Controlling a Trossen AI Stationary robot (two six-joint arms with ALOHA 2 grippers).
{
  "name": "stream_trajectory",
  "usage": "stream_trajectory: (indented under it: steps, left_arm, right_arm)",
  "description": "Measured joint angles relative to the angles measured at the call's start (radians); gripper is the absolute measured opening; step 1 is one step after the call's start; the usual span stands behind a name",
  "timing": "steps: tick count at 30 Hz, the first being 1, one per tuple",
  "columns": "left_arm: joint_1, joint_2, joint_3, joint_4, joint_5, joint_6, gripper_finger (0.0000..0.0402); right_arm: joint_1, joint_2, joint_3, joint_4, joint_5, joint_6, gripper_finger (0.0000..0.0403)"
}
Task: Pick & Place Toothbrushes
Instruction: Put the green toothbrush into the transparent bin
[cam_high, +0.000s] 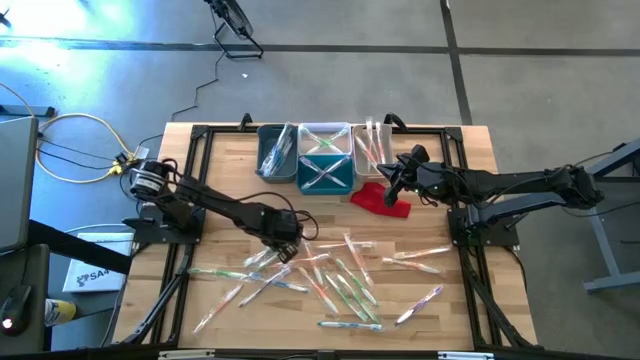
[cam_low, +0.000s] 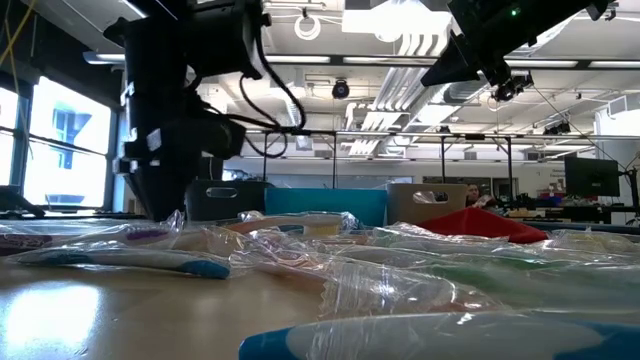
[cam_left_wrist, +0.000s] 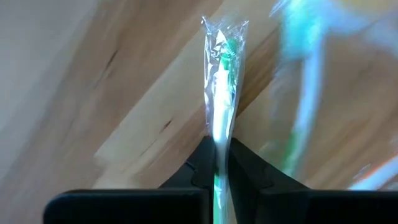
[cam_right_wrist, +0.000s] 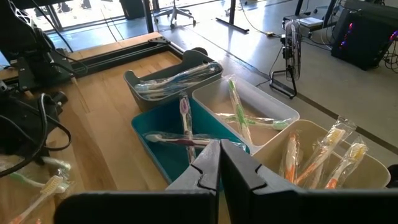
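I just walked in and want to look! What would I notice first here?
Lots of wrapped toothbrushes lie scattered over the near half of the table. The left gripper is shut on a green one among them. The right gripper waits shut above a red cloth, beside the bins.

Bins (cam_high: 325, 155): row at table (cam_high: 200, 310) rear, brushes inside. Cloth (cam_high: 383, 197): just before them. Loose toothbrushes (cam_high: 340, 280): scattered across front half.

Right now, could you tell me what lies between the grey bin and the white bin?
Nothing; the teal bin, holding crossed toothbrushes, sits in front of the white bin, clear in the high view.
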Motion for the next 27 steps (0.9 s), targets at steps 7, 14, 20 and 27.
stream_trajectory:
  steps: [7,14,20,27]
  left_arm:
    - [0.0,-0.085,0.0,-0.116,-0.019,0.0,0.0015]
    - [0.0,-0.184,0.0,-0.111,-0.089,0.008,0.0014]
    - [0.0,-0.267,0.001,-0.108,-0.213,0.008,0.0013]
    - [0.0,-0.345,0.001,-0.094,-0.32,0.0,0.0013]
  right_arm:
    - [0.0,0.0,0.0,0.0,0.0,0.0,0.0005]
    - [0.0,0.0,0.0,0.0,0.0,0.0,0.0005]
    - [0.0,0.0,0.0,0.0,0.0,-0.001,0.0005]
    - [0.0,0.0,0.0,0.0,0.0,-0.003,0.0005]
